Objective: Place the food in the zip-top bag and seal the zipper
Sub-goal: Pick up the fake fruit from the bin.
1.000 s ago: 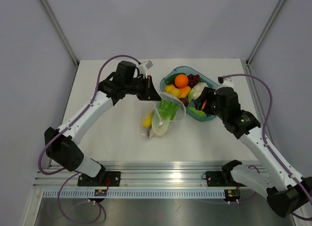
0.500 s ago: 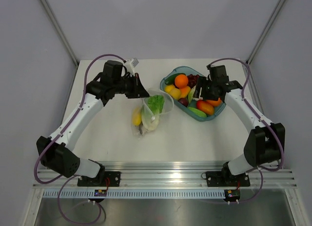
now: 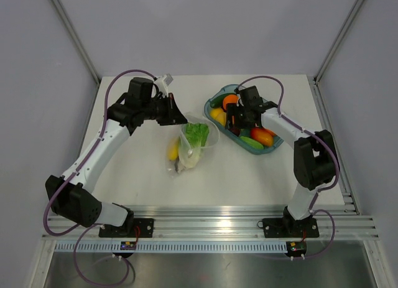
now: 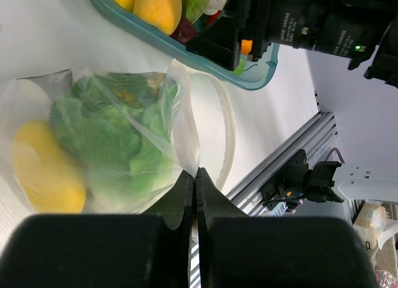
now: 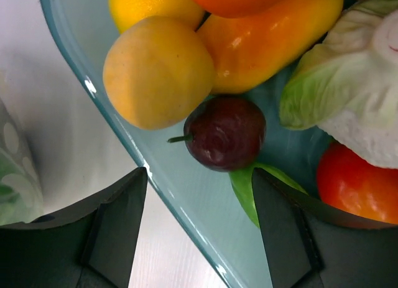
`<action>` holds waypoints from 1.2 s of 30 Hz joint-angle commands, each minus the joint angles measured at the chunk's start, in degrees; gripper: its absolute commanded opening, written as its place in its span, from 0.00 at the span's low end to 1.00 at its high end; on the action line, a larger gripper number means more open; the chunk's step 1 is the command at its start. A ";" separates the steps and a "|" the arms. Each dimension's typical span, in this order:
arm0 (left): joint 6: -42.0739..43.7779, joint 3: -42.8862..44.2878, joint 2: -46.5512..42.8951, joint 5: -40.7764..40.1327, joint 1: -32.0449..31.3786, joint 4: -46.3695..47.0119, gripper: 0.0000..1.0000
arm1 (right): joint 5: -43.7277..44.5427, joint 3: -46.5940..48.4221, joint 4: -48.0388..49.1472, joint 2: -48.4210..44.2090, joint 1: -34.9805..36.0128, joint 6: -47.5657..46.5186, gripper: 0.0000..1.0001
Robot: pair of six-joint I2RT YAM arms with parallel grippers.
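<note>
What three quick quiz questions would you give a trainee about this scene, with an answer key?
1. True or false: the left claw is shut on the edge of the zip-top bag.
2. Which are inside the bag? A) lettuce and lemon B) tomato C) orange
3. Fill in: the open right claw hangs over the ____ tray.
Key: 1 true; 2 A; 3 teal.

Your overhead view is bright and evenly lit, with only faint soft shadows on the white table (image 3: 143,170). In your left wrist view the lemon (image 4: 46,170) and lettuce (image 4: 118,139) look hazy behind the plastic bag (image 4: 183,132). Your right wrist view is crisp on the dark red fruit (image 5: 225,132), with small glints along the tray (image 5: 87,86) rim.
</note>
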 commanded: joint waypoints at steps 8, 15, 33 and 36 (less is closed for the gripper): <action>1.01 -1.26 -3.17 1.61 0.40 2.91 0.00 | 4.03 4.63 3.60 7.24 0.17 -3.02 0.76; 1.01 -1.00 -2.47 2.23 0.40 3.09 0.00 | 8.85 3.67 4.04 8.22 0.08 -1.97 0.74; -1.70 -4.07 -2.12 5.48 0.05 7.29 0.00 | 9.21 -4.58 7.64 -2.23 -0.71 3.74 0.28; -2.85 -4.60 -1.77 6.36 -1.18 8.71 0.00 | 7.99 -6.96 8.09 -6.19 -1.76 5.68 0.28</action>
